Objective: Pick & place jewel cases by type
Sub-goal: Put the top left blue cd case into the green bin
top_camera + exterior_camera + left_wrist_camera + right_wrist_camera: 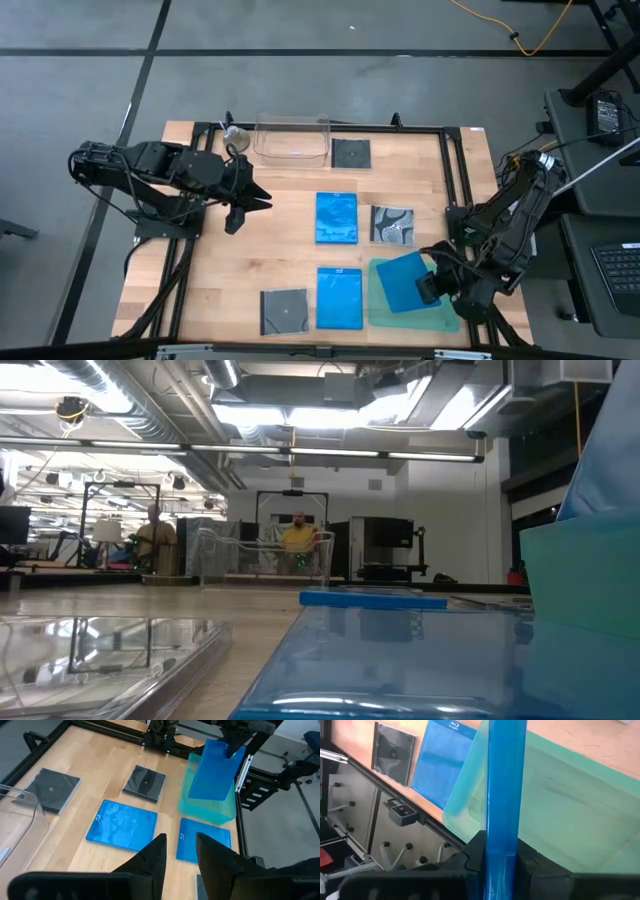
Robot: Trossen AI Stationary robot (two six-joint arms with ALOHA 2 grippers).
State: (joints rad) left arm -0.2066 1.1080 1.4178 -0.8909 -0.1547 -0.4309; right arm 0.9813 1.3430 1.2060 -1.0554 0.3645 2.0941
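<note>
Right gripper (432, 287) jaws clamp blue jewel case (403, 279) by one edge, above green tray (440, 317). Left gripper (247, 205) jaws narrow, holding nothing, above counter (270, 260).

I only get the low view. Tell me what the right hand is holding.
Observer: The right hand is shut on a blue jewel case, held on edge over the green tray.
Operator: Report the left hand.
Observer: The left hand is open and empty, hovering above the table.
Operator: Count the cases lying flat.
Observer: Five: two blue cases, two dark grey cases and one patterned case.
</note>
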